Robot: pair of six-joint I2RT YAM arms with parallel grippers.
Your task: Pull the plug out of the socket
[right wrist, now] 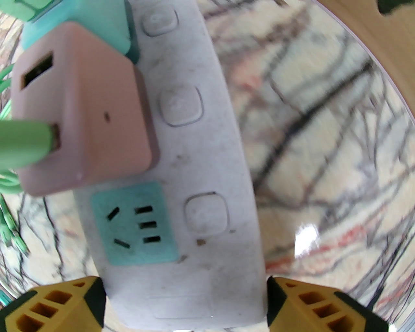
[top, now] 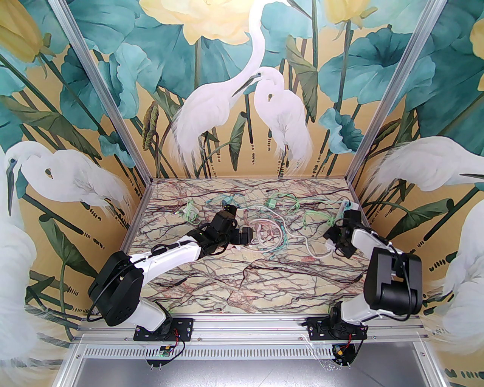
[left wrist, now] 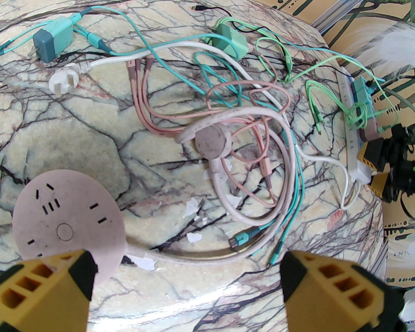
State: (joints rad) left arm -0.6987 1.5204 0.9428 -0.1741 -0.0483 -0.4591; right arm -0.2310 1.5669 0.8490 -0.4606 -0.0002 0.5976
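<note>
My right gripper (right wrist: 184, 293) straddles the near end of the long white plastic power strip (right wrist: 210, 155), with one yellow fingertip right at each side. I cannot tell whether they actually squeeze it. My left gripper (left wrist: 188, 275) hangs spread wide with nothing between its fingers, above the rim of a round pink socket disc (left wrist: 68, 220).

The square pink plastic plug (right wrist: 81, 107) sits seated in the strip. A green cable (right wrist: 22, 146) is in its lower USB port and a teal adapter (right wrist: 81, 19) stands tight behind it. A free teal outlet face (right wrist: 134, 223) lies between the plug and my fingertips.

On the marbled table (top: 242, 279), loose pink, teal and green cords tangle mid-table. A white three-pin plug (left wrist: 63, 82), a blue-grey charger block (left wrist: 53, 40) and a mint green charger (left wrist: 231, 40) lie unplugged among them.

From above, the right arm folds high at the elbow and reaches toward the table's right edge. The left arm lies low, stretched toward the centre. The left wrist camera shows the strip's full length with both adapters standing on it, which the right wrist close-up cuts off.
</note>
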